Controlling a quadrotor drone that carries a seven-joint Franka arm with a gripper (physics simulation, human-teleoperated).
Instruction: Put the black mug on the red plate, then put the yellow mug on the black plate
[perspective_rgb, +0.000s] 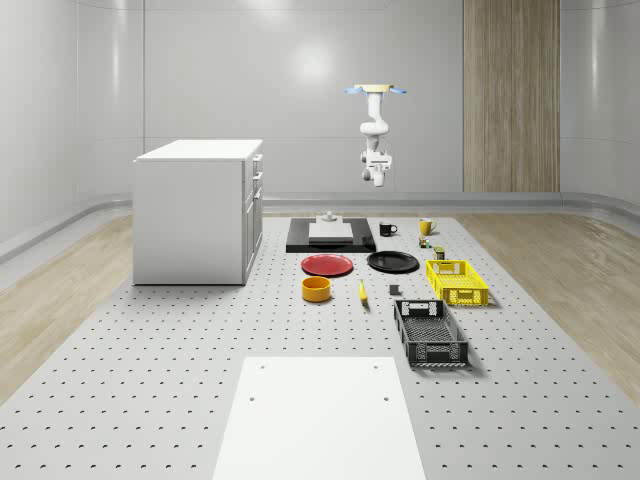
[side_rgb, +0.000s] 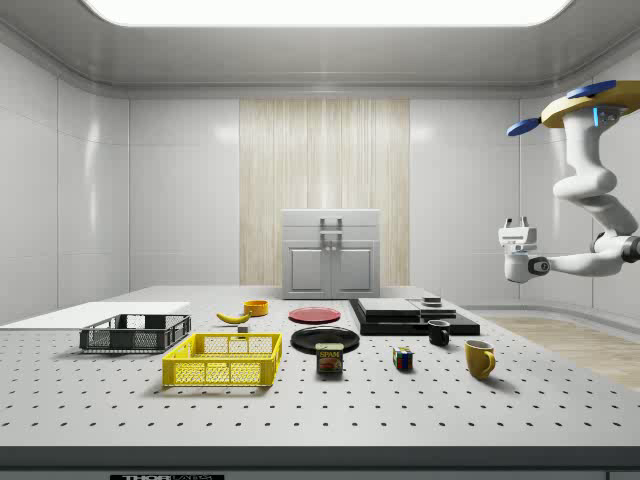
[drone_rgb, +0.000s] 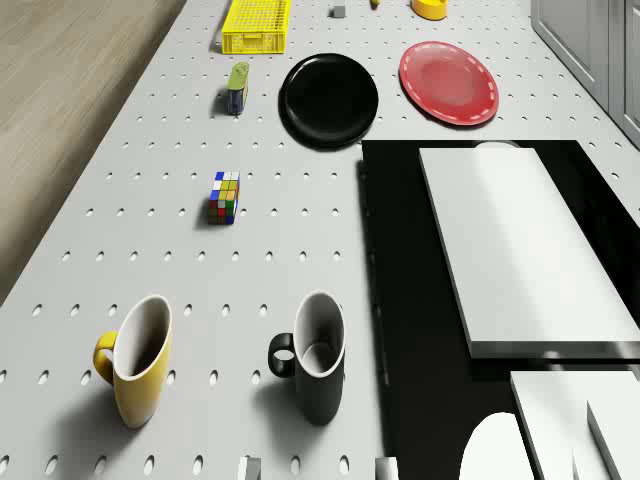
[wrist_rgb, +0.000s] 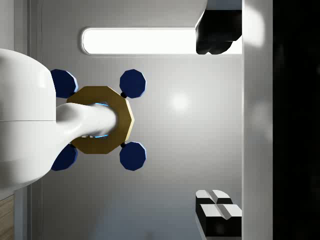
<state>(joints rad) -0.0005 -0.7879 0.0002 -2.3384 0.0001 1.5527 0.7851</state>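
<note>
Black mug (drone_rgb: 318, 360) first: upright on the perforated table (perspective_rgb: 150, 380), handle toward the yellow mug (drone_rgb: 140, 365), right next to the edge of the black slab (drone_rgb: 400, 300). Not on the red plate (drone_rgb: 449, 83) yet, so step one not done. Yellow mug same story, upright on the bare table just beside the black one, nowhere near the black plate (drone_rgb: 329, 97).

Both plates bare and side by side further down the table, past the slab, well apart from the mugs. Rubik's cube (drone_rgb: 225, 197) and a little tin (drone_rgb: 237, 88) lying between the yellow mug and the black plate, off to one side. Probably worth steering clear of on the second carry, just guessing.

As for the robot: drone (perspective_rgb: 375, 90) hovering high just beyond the far end of the table, past the mugs and the slab. Arm hanging below it, gripper (side_rgb: 515, 272) up in the air, well clear of the black mug and touching nothing. Can't tell from these shots whether open or closed. Not carrying anything though, since both mugs sit down on the table.

So basically zero percent in terms of results. Left to do: come down on the black mug, grab, carry to the red plate, set down, then back for the yellow one and over to the black plate. Looks like approach for pick number one at most.
</note>
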